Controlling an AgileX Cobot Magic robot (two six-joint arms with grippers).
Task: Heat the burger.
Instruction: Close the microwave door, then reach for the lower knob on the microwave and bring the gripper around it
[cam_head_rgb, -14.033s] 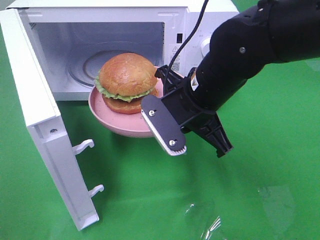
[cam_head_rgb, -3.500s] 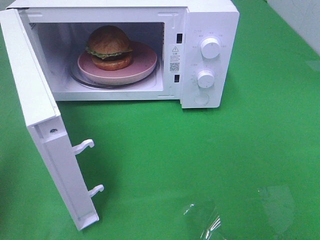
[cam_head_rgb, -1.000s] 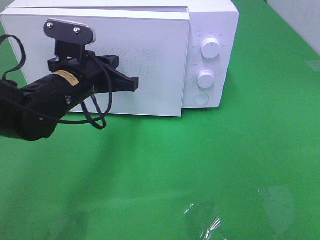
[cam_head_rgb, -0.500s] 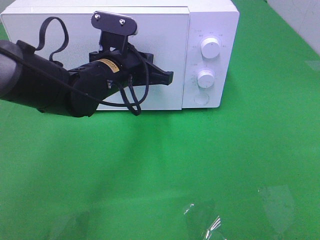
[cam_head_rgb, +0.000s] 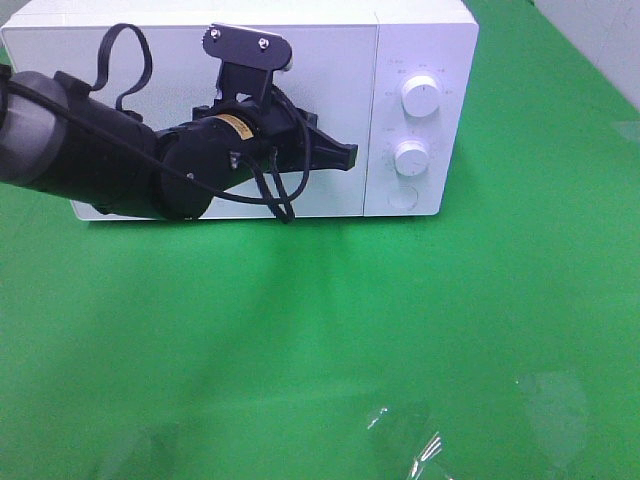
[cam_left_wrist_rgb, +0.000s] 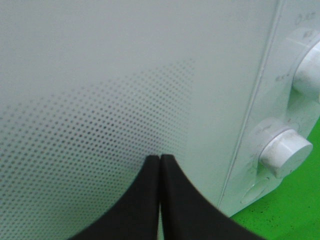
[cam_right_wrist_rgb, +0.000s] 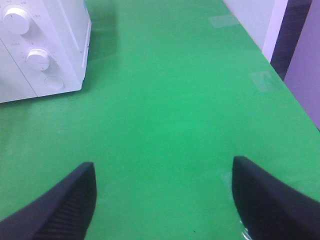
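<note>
Burger not in view; judge it behind shut microwave door (cam_head_rgb: 150, 60), upper left of frame. Expect it light, soft, stack prone to slide: grip low at sides, gently. Your left end effector (cam_head_rgb: 345, 155) clenched, empty, close to door beside lower knob (cam_head_rgb: 411, 156). Right end effector (cam_right_wrist_rgb: 161, 167) spread, empty, over desk (cam_right_wrist_rgb: 175, 100).

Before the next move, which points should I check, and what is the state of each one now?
1. The microwave door is shut flush: ok.
2. The burger is inside: cannot tell, the door hides the inside.
3. The left gripper is shut and empty, close to the door's right edge: ok.
4. The lower knob is unobstructed: ok.
5. The right gripper is open and empty over the green table: ok.
6. Heating has started: cannot tell.
</note>
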